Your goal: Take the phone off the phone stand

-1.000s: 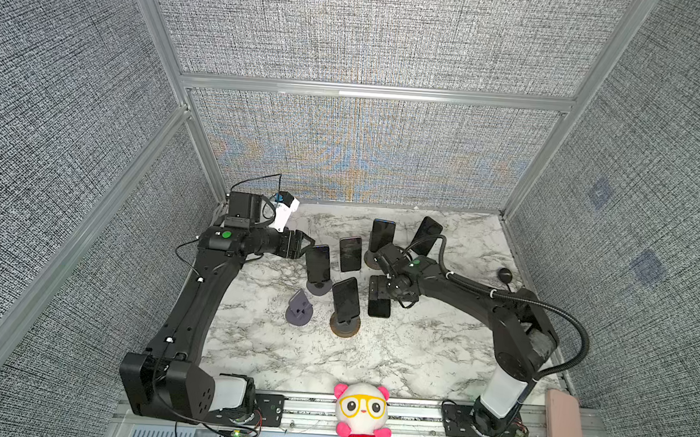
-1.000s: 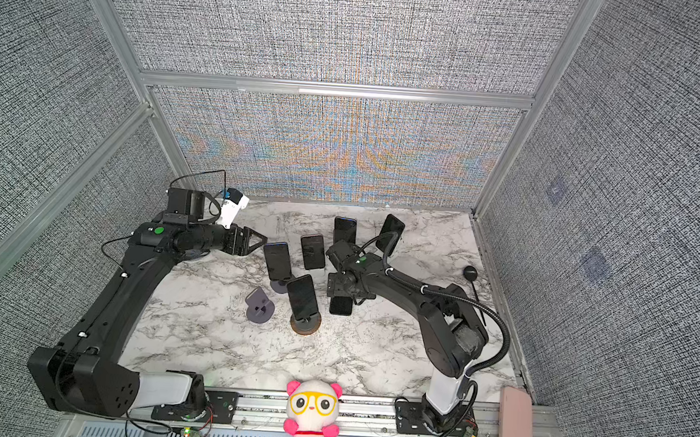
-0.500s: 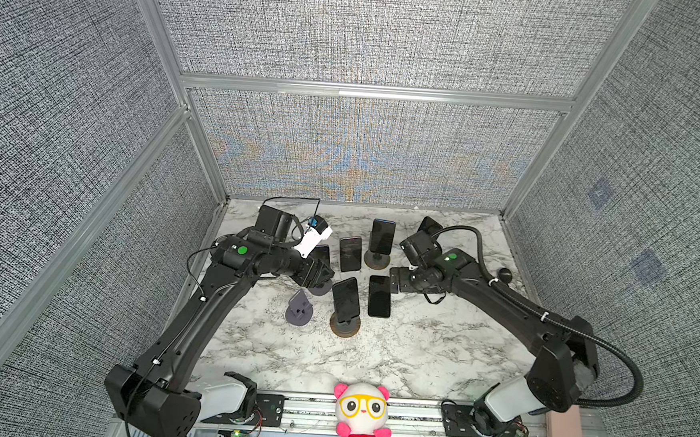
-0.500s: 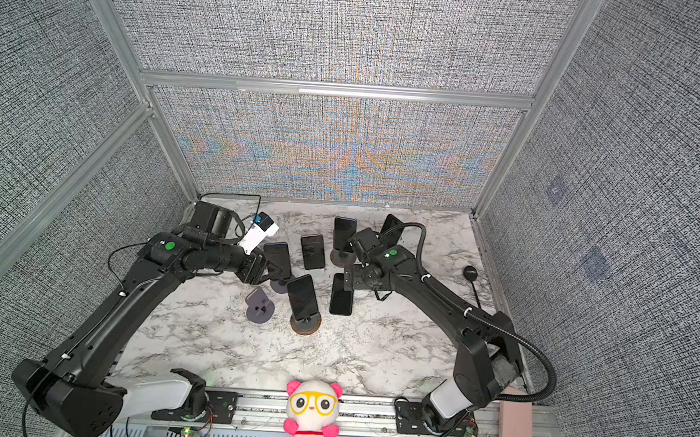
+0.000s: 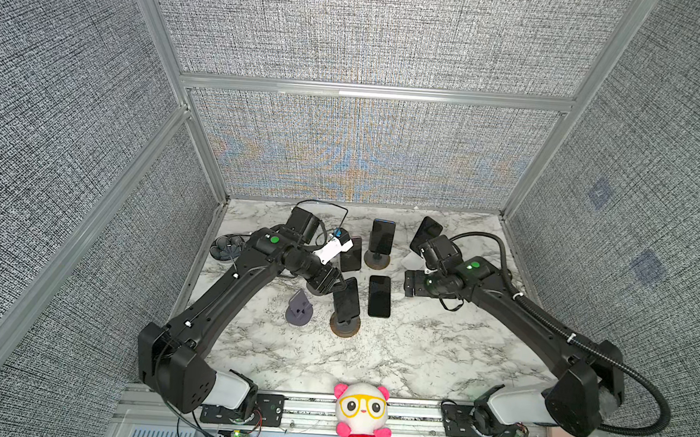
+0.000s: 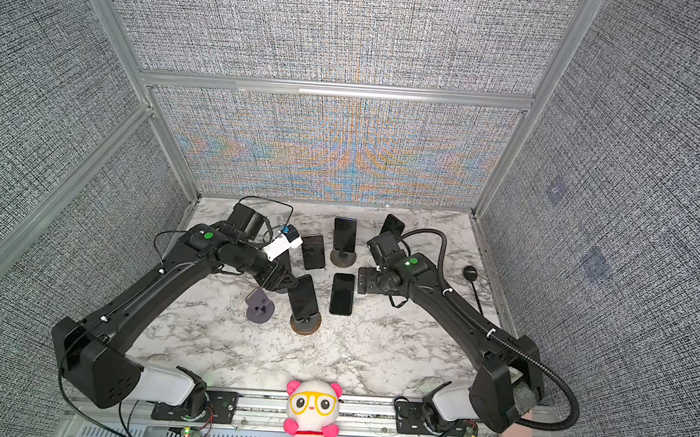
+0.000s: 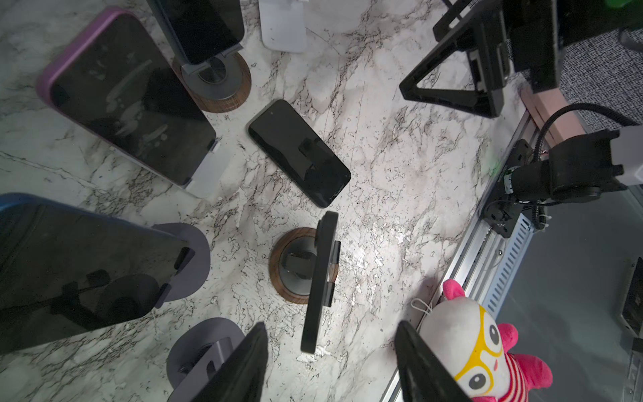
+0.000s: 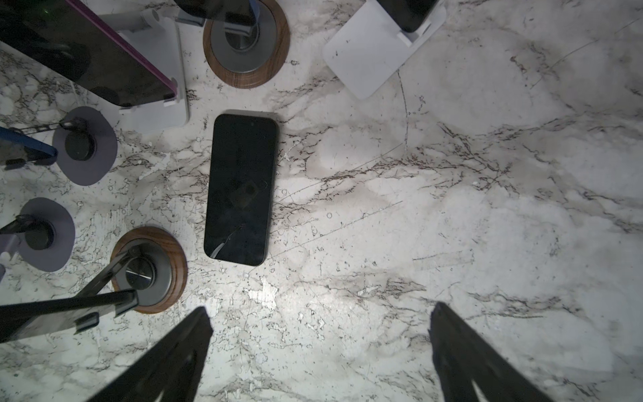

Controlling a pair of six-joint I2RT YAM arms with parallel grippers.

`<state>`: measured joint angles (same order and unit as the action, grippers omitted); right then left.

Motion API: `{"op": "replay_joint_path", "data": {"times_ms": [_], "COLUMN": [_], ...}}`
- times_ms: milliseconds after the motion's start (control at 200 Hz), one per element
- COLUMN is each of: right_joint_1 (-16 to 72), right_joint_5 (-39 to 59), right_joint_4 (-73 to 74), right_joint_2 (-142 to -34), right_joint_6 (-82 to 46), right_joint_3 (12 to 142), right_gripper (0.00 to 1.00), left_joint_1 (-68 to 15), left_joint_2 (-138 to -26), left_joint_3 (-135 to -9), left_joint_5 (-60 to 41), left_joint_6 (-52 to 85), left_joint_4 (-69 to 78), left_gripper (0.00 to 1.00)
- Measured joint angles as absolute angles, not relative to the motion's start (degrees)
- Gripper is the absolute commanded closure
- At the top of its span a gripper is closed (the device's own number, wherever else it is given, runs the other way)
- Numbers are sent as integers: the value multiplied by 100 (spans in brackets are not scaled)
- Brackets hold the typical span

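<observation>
Since a second ago my left gripper (image 7: 330,334) has swung in from 10 o'clock, and its jaws now stand apart on either side of the black phone's (image 5: 347,300) upper edge without touching it. That phone leans on its wood-rimmed stand (image 5: 345,328) near table centre. At its 3 o'clock a flat phone (image 5: 379,296) lies on the marble table (image 5: 415,356), and my right gripper (image 8: 320,308) has drawn back to 2 o'clock, jaws wide and empty.
</observation>
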<state>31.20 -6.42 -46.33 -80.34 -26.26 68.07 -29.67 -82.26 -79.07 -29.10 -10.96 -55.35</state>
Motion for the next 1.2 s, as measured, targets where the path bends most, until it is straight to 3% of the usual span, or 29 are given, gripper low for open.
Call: {"op": "replay_joint_path", "data": {"times_ms": [295, 470, 890, 1201], "right_joint_1": [3044, 3004, 2998, 2995], "right_joint_5": [-541, -519, -440, -403], "right_joint_4": [-4545, -4530, -4471, -4462], "right_joint_2": [-7985, -7999, -8252, -8346], "right_joint_6": [-2624, -2622, -2499, -2497], "right_joint_3": [6639, 6558, 6637, 6711], "right_gripper": [7, 7, 7, 7], "left_joint_1": [-3044, -3055, -3057, -3076], "left_joint_2": [-8595, -8733, -8969, -9024], "left_joint_3": [-7929, -7929, -8060, -8132], "left_joint_5": [-2845, -2845, -2779, -2823], "left_joint_6": [-1201, -1201, -1197, -1175], "left_joint_4": [-5533, -5531, -5537, -5570], "left_gripper": [40, 45, 78, 90]}}
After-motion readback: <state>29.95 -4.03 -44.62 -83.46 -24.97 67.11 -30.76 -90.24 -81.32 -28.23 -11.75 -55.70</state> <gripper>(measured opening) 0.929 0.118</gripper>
